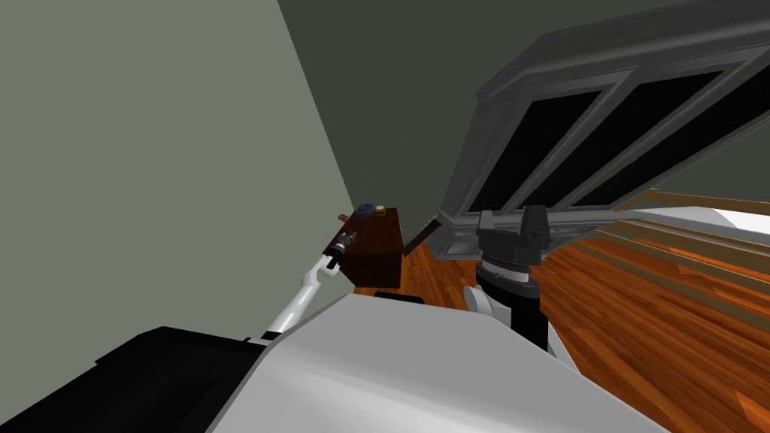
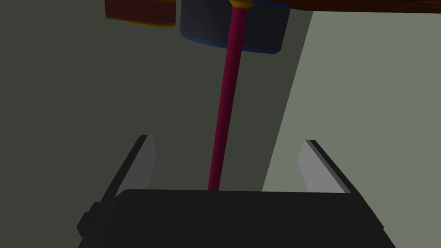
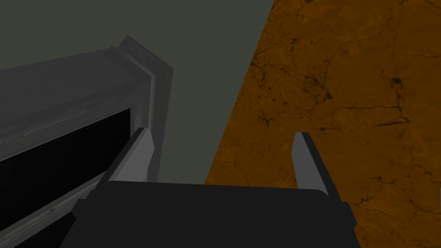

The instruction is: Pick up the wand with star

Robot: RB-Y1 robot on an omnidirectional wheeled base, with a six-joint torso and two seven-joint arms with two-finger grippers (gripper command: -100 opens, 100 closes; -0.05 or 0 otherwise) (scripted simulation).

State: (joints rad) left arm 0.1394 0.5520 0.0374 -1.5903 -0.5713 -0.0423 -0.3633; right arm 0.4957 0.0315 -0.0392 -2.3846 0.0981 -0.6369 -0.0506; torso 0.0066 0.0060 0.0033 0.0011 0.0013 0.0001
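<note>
The wand shows as a thin crimson rod (image 2: 226, 107) with a gold collar at its far end; its star is out of frame. The rod is still beyond the fingertips of my left gripper (image 2: 226, 140), which stands open and empty, short of it. In the head view my left gripper (image 1: 347, 239) reaches the near edge of a small dark wooden cabinet (image 1: 380, 252) in the room's corner. My right gripper (image 1: 511, 218) hangs open and empty in front of my chest, and in its own wrist view the right gripper (image 3: 222, 133) has nothing between its fingers.
Behind the rod stand a dark blue cylinder (image 2: 258, 26) and a dark red box with gold edging (image 2: 140, 10). A tall grey glass-fronted cabinet (image 1: 601, 128) is to the right of the wooden cabinet. Wooden floor (image 1: 639, 316) stretches right, towards a wooden rail (image 1: 699, 203).
</note>
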